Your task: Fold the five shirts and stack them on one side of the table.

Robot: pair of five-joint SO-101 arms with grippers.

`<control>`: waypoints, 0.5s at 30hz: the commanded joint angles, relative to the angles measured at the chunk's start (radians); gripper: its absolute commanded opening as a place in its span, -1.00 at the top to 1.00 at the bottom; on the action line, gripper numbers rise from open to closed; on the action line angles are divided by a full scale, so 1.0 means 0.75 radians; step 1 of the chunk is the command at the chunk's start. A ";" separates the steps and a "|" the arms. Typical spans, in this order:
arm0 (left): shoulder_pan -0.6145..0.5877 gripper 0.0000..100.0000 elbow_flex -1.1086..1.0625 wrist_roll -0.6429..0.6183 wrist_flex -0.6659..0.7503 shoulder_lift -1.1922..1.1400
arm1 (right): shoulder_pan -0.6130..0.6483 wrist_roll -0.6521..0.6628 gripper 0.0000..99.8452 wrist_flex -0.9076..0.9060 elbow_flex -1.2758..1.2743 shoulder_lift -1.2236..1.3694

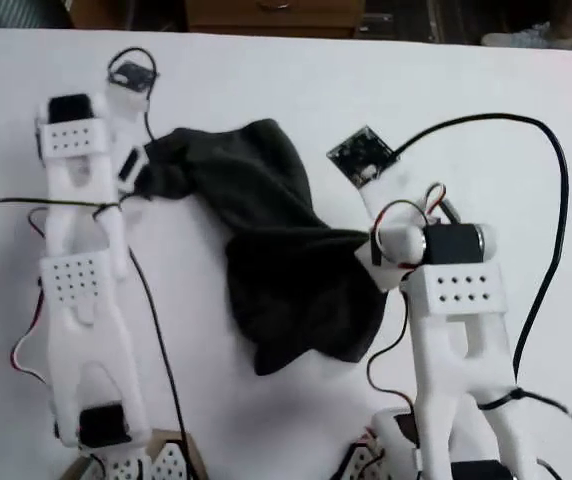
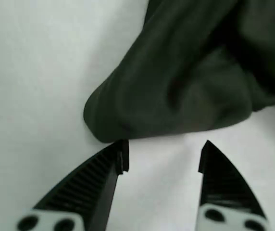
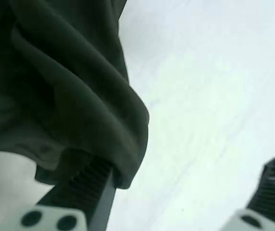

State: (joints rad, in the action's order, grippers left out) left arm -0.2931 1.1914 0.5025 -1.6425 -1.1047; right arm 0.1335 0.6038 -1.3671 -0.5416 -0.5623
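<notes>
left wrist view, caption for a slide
Open left gripper just short of a bunched dark shirt on a white table.

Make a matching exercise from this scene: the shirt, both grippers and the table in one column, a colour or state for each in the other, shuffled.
1. shirt
2. left gripper
3. right gripper
4. table

A. white
B. open, shirt draped over one finger
C. dark, crumpled
D. open, just short of the shirt's edge

Pairs: 1-C, 2-D, 3-B, 4-A
</notes>
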 commanded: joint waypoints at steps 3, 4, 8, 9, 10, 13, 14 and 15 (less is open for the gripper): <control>0.031 0.48 0.097 0.002 0.180 -0.070 | -0.013 -0.004 0.11 -0.140 0.008 -0.193; 0.031 0.49 0.111 0.002 0.207 -0.084 | -0.013 -0.004 0.11 -0.165 0.008 -0.224; 0.037 0.62 0.148 0.000 0.299 -0.129 | -0.015 -0.004 0.11 -0.253 0.006 -0.332; 0.049 0.73 0.154 -0.002 0.307 -0.133 | -0.017 -0.004 0.11 -0.275 0.006 -0.355; 0.061 0.86 0.163 -0.004 0.309 -0.133 | -0.021 -0.004 0.11 -0.292 0.006 -0.375; 0.117 0.93 0.206 -0.084 0.291 -0.127 | -0.024 -0.004 0.11 -0.314 -0.023 -0.427; 0.139 0.96 0.247 -0.102 0.260 -0.117 | -0.024 -0.004 0.11 -0.310 -0.049 -0.441; 0.158 0.96 0.304 -0.115 0.213 -0.098 | -0.024 -0.004 0.11 -0.302 -0.082 -0.447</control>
State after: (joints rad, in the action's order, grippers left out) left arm -0.2148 1.3096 0.4503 -1.4461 -1.2121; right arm 0.1243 0.6022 -1.5927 -0.5769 -0.8539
